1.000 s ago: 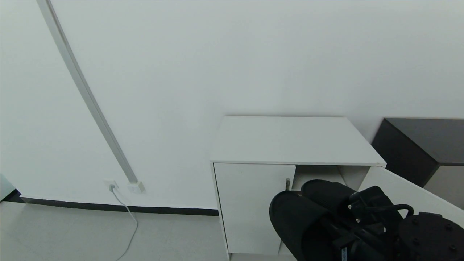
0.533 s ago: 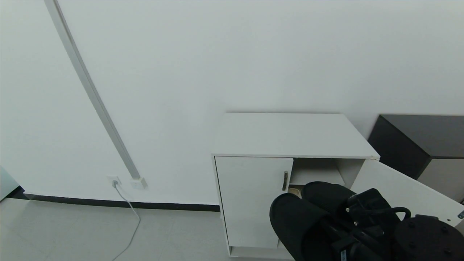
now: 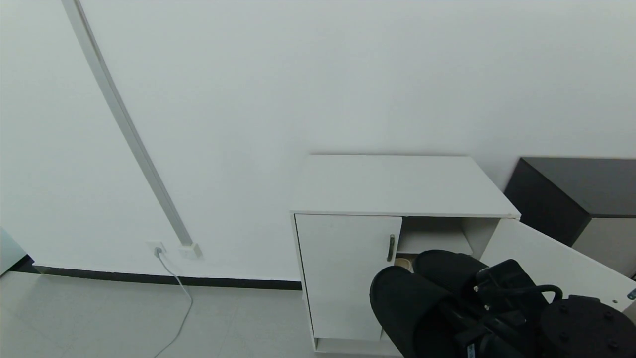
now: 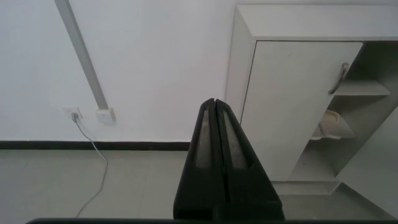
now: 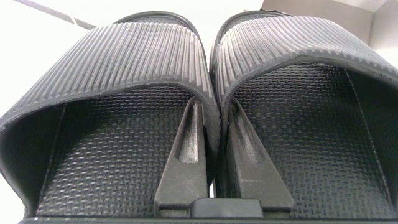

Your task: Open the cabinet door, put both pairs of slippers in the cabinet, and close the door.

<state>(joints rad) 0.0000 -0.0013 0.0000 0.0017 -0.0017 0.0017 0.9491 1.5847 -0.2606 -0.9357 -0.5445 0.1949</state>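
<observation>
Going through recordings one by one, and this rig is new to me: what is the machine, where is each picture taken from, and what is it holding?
This is a two-armed robot on wheels. One picture looks down from its head; the other two look along each wrist. The right gripper pinches the black slippers together by their inner walls, held before the white cabinet. Its right door stands open, its left door shut. A pale slipper lies inside. The left gripper is shut and empty.
</observation>
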